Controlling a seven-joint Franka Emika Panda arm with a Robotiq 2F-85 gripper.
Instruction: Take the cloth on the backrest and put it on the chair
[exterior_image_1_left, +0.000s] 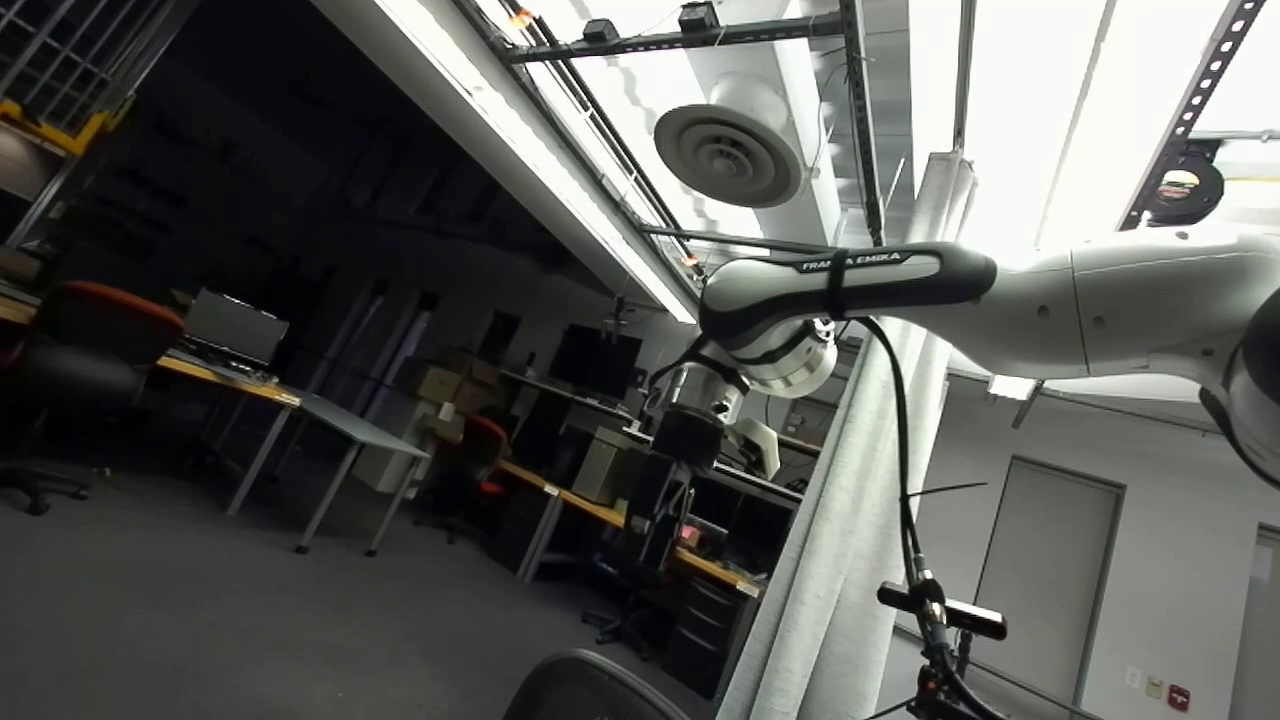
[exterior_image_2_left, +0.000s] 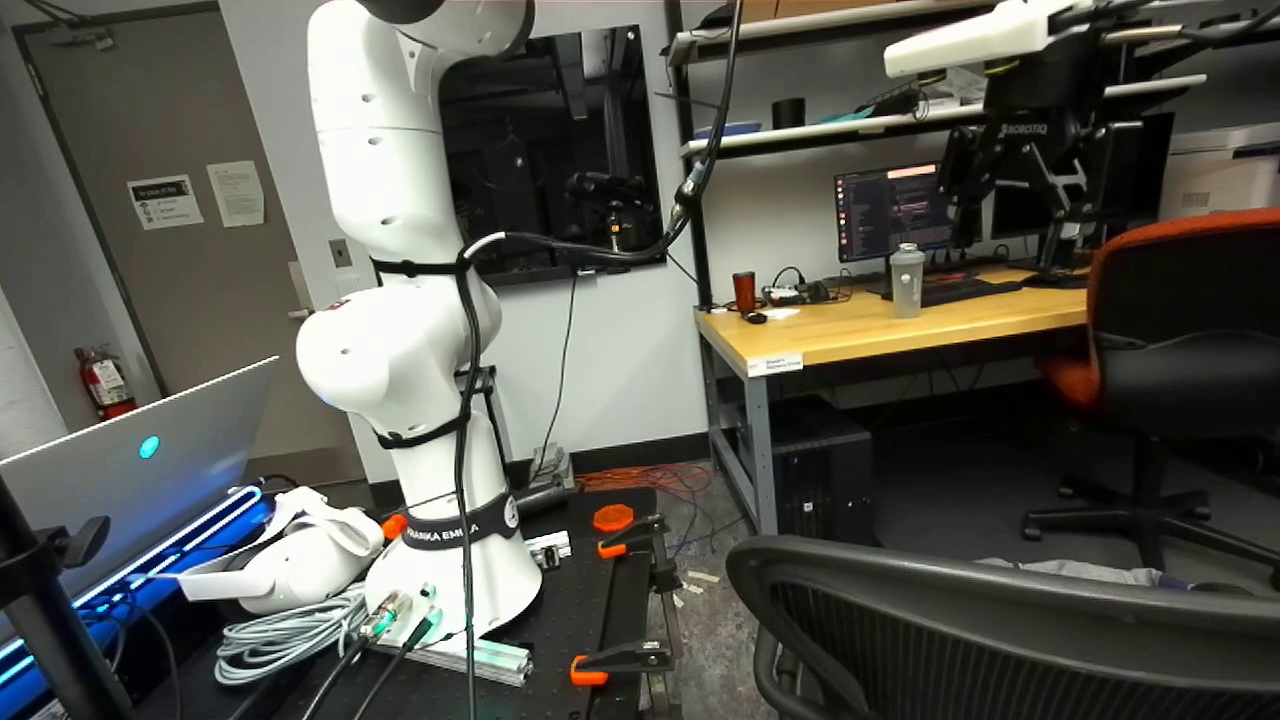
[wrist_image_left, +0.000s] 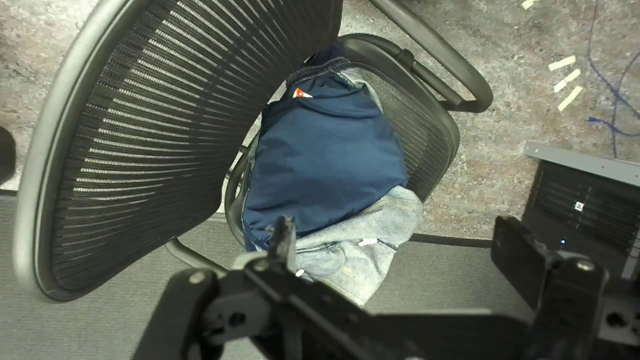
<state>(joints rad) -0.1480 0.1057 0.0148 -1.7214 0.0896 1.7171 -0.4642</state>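
The dark navy-blue cloth lies in loose folds on the chair seat in the wrist view, beside the backrest. Pale denim fabric shows along its lower edge and hangs past the seat; I cannot tell if it is the same piece. In an exterior view, a strip of pale fabric shows just over the backrest; the navy part is hidden there. My gripper is open and empty, its fingers wide apart, high above the chair. It also shows in both exterior views.
The chair's armrest stands out beside the seat. A desk with a bottle and monitor is behind the gripper. An orange office chair stands at that desk. A black computer tower is under it.
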